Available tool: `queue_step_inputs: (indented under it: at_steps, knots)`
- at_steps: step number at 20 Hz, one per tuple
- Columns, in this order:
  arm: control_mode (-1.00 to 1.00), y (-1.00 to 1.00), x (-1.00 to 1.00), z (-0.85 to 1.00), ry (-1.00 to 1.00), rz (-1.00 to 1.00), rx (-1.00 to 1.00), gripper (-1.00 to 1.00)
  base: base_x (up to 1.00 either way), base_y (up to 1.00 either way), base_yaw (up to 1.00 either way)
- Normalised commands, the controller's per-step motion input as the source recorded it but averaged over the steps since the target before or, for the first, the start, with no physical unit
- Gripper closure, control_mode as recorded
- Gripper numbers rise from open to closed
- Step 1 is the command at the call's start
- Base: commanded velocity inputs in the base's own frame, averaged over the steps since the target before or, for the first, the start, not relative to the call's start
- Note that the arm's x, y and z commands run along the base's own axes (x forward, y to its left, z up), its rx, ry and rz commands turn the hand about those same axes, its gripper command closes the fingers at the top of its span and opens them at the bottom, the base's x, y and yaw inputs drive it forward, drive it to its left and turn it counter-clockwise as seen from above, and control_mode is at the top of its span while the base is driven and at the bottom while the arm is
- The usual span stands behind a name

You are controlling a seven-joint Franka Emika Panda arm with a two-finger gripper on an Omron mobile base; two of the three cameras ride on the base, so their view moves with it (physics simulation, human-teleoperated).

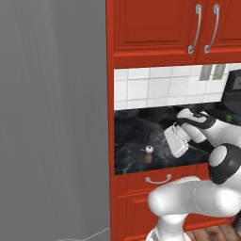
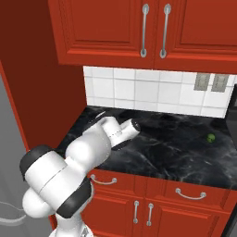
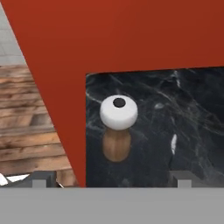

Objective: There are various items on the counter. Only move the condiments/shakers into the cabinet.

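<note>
The brown shaker (image 3: 116, 146) with its white ball top (image 3: 118, 112) stands upright on the black marble counter (image 3: 183, 113), close to the counter's left end. It is also in the left base view as a small brown shaker (image 1: 148, 154). My gripper (image 3: 111, 180) is open, hovering over the shaker with its fingertips (image 3: 181, 178) wide apart and nothing between them. The white hand (image 1: 176, 140) hangs above the counter (image 1: 132, 136), just right of the shaker. The red cabinet doors (image 1: 155, 23) (image 2: 102, 28) overhead are closed. A small green round piece (image 2: 211, 137) lies far right. The tan mill-shaped shaker is out of view.
A tall red side panel (image 2: 41, 92) bounds the counter's left end, with a grey wall (image 1: 52, 117) beyond it. A dark appliance (image 1: 234, 92) stands at the right. White tiles (image 2: 139, 90) back the counter (image 2: 176, 148). Curved grey door handles (image 1: 194, 29) hang on the cabinet.
</note>
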Motion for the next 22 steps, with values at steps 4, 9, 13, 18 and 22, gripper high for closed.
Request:
queue_step_inputs:
  at_steps: [4, 9, 13, 18, 22]
  knots:
    - [-1.00, 0.05, 0.00, -0.31, 0.07, 0.00, 0.00, -1.00, 0.00, 0.00, 0.00]
    - [-1.00, 0.07, 0.00, -0.26, 0.01, 0.00, 0.03, -1.00, 0.00, 0.00, 0.00]
    - [-1.00, 0.05, 0.00, -0.12, 0.00, 0.00, 0.07, -1.00, 0.00, 0.00, 0.00]
    - [-1.00, 0.18, 0.01, -0.02, 0.00, 0.00, 0.06, -1.00, 0.00, 0.00, 0.00]
    - [-1.00, 0.25, 0.05, 0.00, 0.00, 0.00, 0.02, -1.00, 0.00, 0.00, 0.00]
